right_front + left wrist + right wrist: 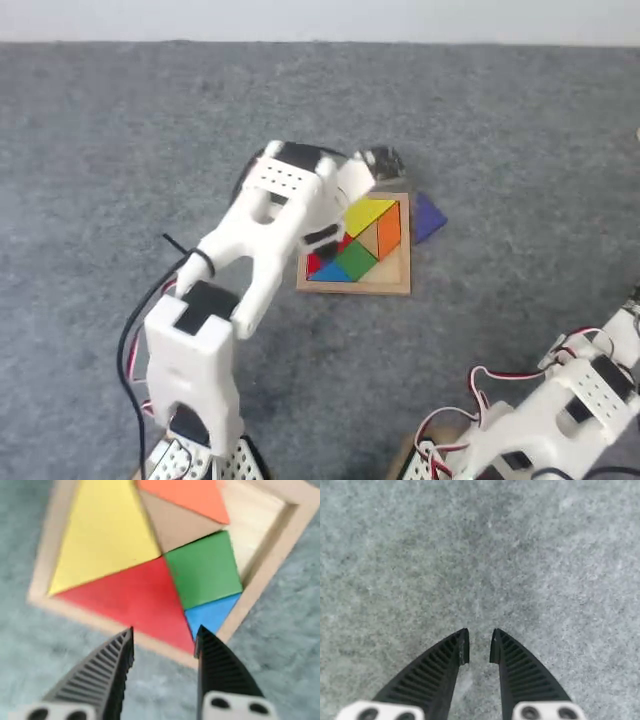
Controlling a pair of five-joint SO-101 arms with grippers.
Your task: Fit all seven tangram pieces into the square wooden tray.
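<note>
Six of seven pcs seated in square wooden tray (370, 288): yellow (105, 535), orange (190, 497), tan (175, 525), green (202, 570), red (135, 597), blue (212, 615). Bare wood showing beside orange and green, so room for one more. Seventh, purple piece (428, 217), out on grey carpet (500, 120), right by tray's far corner; touching or just off it, can't tell.

Left gripper (165, 632) over tray's rim by red and blue, fingers spread wide, nothing between. Right gripper (480, 632) over bare carpet, well apart from tray, fingers a slim gap apart, pinching nothing.

On handling purple: looks thin, flat, rigid, prob. light painted wood w/ smooth faces, so likely slippery, no give. Lying flat, so little edge to bite. Best taken across two opposite sides, approx mid-length, straddled from above. Risk of skidding on carpet, or twisting out of pinch if grabbed at a pointed corner. Needs correct rotation before dropping into gap; snug fit, no squeezing in.
</note>
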